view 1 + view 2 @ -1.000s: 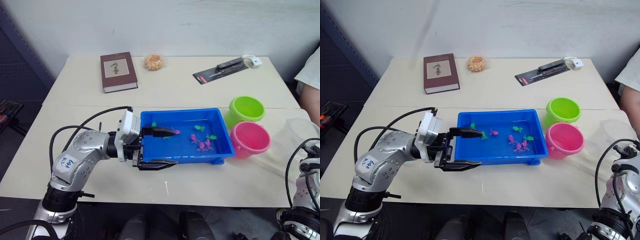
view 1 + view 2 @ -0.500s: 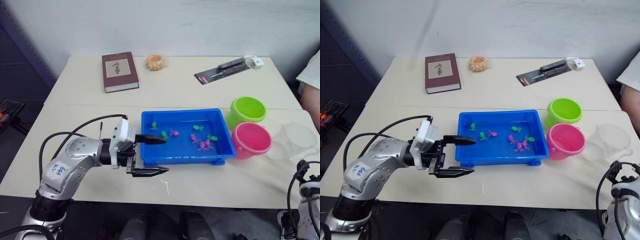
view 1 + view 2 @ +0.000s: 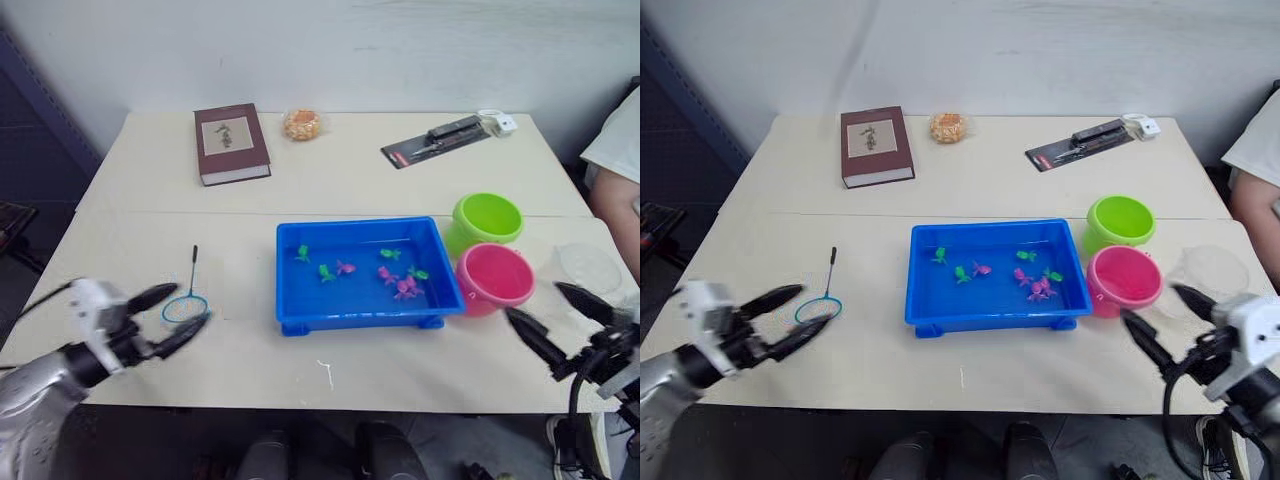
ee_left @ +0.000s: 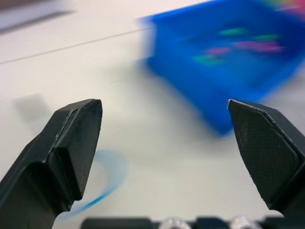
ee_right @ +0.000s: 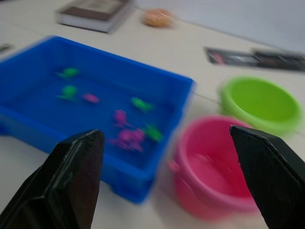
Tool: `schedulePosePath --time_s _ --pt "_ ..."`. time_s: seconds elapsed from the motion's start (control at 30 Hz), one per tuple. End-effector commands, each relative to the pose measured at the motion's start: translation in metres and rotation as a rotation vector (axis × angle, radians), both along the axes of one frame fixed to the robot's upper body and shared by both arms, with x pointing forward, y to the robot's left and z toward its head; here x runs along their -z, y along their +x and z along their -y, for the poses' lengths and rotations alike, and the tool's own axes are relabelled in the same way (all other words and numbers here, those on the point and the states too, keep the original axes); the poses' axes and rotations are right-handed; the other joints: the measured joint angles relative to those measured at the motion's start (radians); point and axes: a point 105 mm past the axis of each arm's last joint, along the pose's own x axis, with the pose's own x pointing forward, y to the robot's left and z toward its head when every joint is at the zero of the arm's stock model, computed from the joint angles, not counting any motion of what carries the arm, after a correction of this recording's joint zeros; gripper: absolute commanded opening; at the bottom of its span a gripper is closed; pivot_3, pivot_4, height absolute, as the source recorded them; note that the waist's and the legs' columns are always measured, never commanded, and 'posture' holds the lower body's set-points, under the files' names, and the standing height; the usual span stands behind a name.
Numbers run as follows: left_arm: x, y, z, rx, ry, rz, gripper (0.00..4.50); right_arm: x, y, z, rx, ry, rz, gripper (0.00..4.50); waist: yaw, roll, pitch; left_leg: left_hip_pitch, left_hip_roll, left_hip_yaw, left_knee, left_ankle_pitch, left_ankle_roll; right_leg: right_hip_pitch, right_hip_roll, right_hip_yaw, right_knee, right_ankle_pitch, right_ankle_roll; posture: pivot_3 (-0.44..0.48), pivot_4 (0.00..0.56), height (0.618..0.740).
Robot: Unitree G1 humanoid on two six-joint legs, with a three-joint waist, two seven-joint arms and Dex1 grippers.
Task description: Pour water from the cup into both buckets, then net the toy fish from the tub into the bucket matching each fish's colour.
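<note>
The left tool [image 3: 165, 318] hangs over the near left corner of the worktop [image 3: 130, 200] with its two black fingers spread wide and nothing between them. Just beyond its fingertips lies the net [image 3: 187, 301], flat on the worktop, its light blue hoop nearest the tool and its thin dark handle pointing away toward the back. In the left wrist view the hoop shows as a blurred blue ring beside one finger [image 4: 62, 157], apart from it.

The right tool [image 3: 1162, 318] is over the near right edge, fingers [image 5: 71, 181] likewise splayed and empty. It points toward the pink bucket [image 3: 495, 278], which stands just beside it. The clear cup [image 3: 590, 270] stands upright on the worktop to the right of the pink bucket, close behind the right tool's upper finger; whether they touch is hard to tell.

The green bucket [image 3: 487, 220] stands right behind the pink one, the two nearly touching. Both sit against the right end of the blue tub [image 3: 290, 300], which is in the middle of the worktop. Small green and pink fish [image 3: 400, 285] are scattered in the tub, most toward its right half.

At the back of the worktop are a maroon book [image 3: 231, 142], a small orange thing [image 3: 301, 124] in a clear wrap, and a dark flat package [image 3: 437, 140]. A person's sleeve [image 3: 615, 140] shows at the right edge.
</note>
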Motion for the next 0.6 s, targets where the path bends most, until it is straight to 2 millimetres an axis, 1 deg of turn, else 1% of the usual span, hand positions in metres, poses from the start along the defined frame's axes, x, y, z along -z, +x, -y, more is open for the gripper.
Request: schedulePosePath --time_s 0.03,0.07,0.13,0.2,0.27,0.33,0.4,0.43,0.47,0.5,0.53,0.57,0.6 --pt "0.018 -0.015 -0.037 -0.209 0.044 -0.030 4.50 -0.006 -0.002 -0.027 -0.250 -0.026 0.112 4.37 0.006 -0.002 0.000 0.000 -0.001 0.000 0.000 0.000 0.000 0.000 -0.001 0.000 -0.001 0.000 0.000 0.000 0.150 0.738" --pt "0.024 -0.019 -0.044 -0.262 0.049 -0.052 4.50 -0.002 0.000 -0.030 -0.293 -0.056 0.122 4.37 0.009 -0.003 -0.001 -0.001 -0.001 0.000 0.000 -0.001 0.001 0.000 -0.002 0.000 -0.002 0.000 0.000 0.000 0.150 0.738" --pt "0.028 -0.022 -0.050 -0.324 0.021 -0.060 4.50 0.009 -0.004 -0.037 -0.413 -0.029 0.059 4.37 0.020 -0.005 -0.001 -0.001 -0.002 -0.001 0.000 -0.001 0.001 0.001 -0.003 -0.001 -0.004 0.000 0.000 0.000 0.150 0.738" --pt "0.034 -0.023 -0.054 -0.379 0.001 -0.098 4.50 0.014 -0.003 -0.037 -0.455 -0.030 0.059 4.37 0.029 -0.008 -0.001 -0.003 -0.002 -0.003 0.001 -0.002 0.001 0.001 -0.004 -0.001 -0.006 0.000 0.000 0.000 0.150 0.738" --pt "0.038 -0.022 -0.055 -0.428 -0.024 -0.134 4.50 0.017 -0.001 -0.038 -0.490 -0.044 0.073 4.37 0.028 -0.008 -0.001 -0.004 -0.002 -0.006 0.001 -0.002 0.001 0.001 -0.004 -0.001 -0.007 0.000 0.000 0.000 0.150 0.738" --pt "0.037 -0.017 -0.055 -0.466 -0.034 -0.155 4.50 0.018 0.002 -0.040 -0.509 -0.049 0.096 4.37 0.025 -0.008 -0.001 -0.004 -0.002 -0.005 0.001 -0.002 0.000 0.001 -0.004 -0.001 -0.007 0.000 0.000 0.000 0.150 0.738" --pt "0.031 -0.006 -0.047 -0.451 -0.054 -0.151 4.50 0.019 0.006 -0.041 -0.516 -0.053 0.114 4.37 0.024 -0.008 -0.001 -0.003 -0.002 -0.006 0.001 -0.001 -0.001 0.001 -0.003 -0.001 -0.006 0.000 0.000 0.000 0.150 0.738" --pt "0.029 0.004 -0.040 -0.450 -0.073 -0.167 4.50 0.019 0.008 -0.041 -0.519 -0.059 0.123 4.37 0.025 -0.008 -0.001 -0.003 -0.002 -0.005 0.001 -0.001 -0.001 0.001 -0.003 -0.001 -0.005 0.000 0.000 0.000 0.150 0.738" --pt "0.024 0.019 -0.027 -0.421 -0.095 -0.174 4.50 0.020 0.009 -0.042 -0.524 -0.060 0.126 4.37 0.029 -0.007 -0.001 -0.003 -0.002 -0.006 0.001 -0.001 -0.002 0.001 -0.003 -0.001 -0.005 0.000 0.000 0.000 0.150 0.738" --pt "0.020 0.029 -0.018 -0.404 -0.106 -0.183 4.50 0.020 0.010 -0.043 -0.527 -0.061 0.128 4.37 0.032 -0.007 -0.001 -0.003 -0.002 -0.006 0.001 -0.001 -0.002 0.001 -0.003 -0.002 -0.004 0.000 0.000 0.000 0.150 0.738" --pt "0.021 0.040 -0.008 -0.395 -0.105 -0.231 4.50 0.020 0.011 -0.043 -0.529 -0.062 0.131 4.37 0.033 -0.007 -0.001 -0.003 -0.003 -0.007 0.001 0.000 -0.002 0.001 -0.003 -0.002 -0.003 0.000 0.000 0.000 0.150 0.738" --pt "0.022 0.046 -0.002 -0.394 -0.100 -0.265 4.50 0.020 0.012 -0.044 -0.530 -0.063 0.132 4.37 0.033 -0.008 -0.001 -0.003 -0.003 -0.008 0.002 0.000 -0.003 0.001 -0.003 -0.002 -0.002 0.000 0.000 0.000 0.150 0.738" --pt "0.025 0.057 0.002 -0.389 -0.095 -0.290 4.50 0.020 0.013 -0.045 -0.531 -0.069 0.135 4.37 0.029 -0.008 -0.001 -0.003 -0.003 -0.008 0.002 0.000 -0.003 0.002 -0.003 -0.002 -0.001 0.000 0.000 0.000 0.150 0.738"
